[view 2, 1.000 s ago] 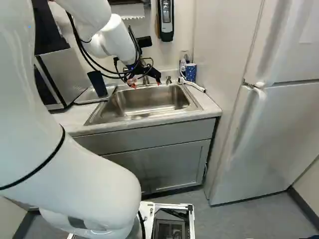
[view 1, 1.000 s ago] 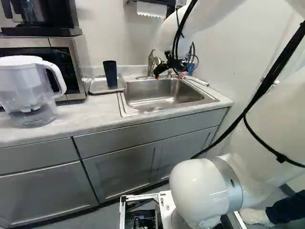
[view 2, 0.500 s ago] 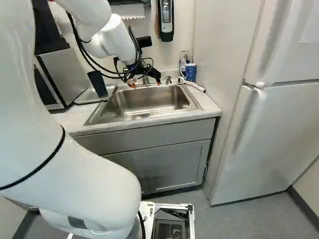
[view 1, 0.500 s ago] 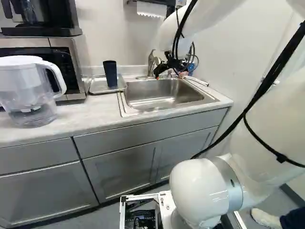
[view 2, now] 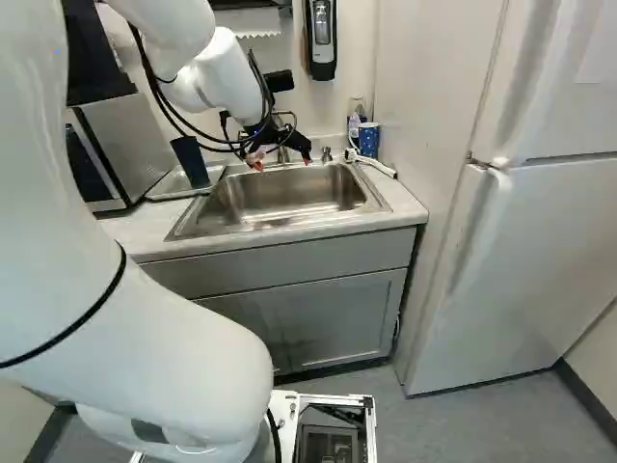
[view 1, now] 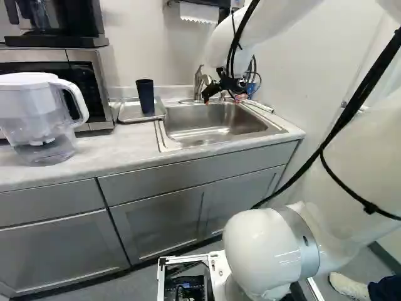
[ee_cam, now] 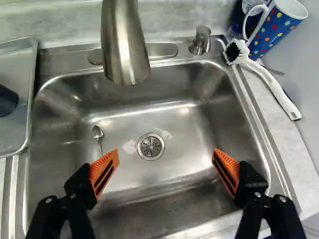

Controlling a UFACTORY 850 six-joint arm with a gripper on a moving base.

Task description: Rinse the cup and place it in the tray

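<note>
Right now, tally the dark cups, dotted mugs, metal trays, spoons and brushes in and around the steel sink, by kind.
Tall dark cup: 1
Blue mug with coloured dots: 1
Rectangular metal tray: 1
Small metal spoon: 1
White-handled brush: 1
Total: 5

Bright, even indoor light fills the views, its source out of sight. Ahead of the hand (view 2: 281, 163), a pale streak of glare runs down the faucet (ee_cam: 122, 50). Below the hand, the sink (ee_cam: 184, 127) throws back soft, smeared reflections, brightest around the drain (ee_cam: 150, 146); its near wall falls into shade. Beside the hand, the cup (ee_cam: 7, 101) goes nearly black, losing detail. Behind it, the arm (view 1: 254, 244) carries small white glints. Under the table (view 1: 113, 153), the cabinets (view 1: 156, 219) look dimmer.
</note>
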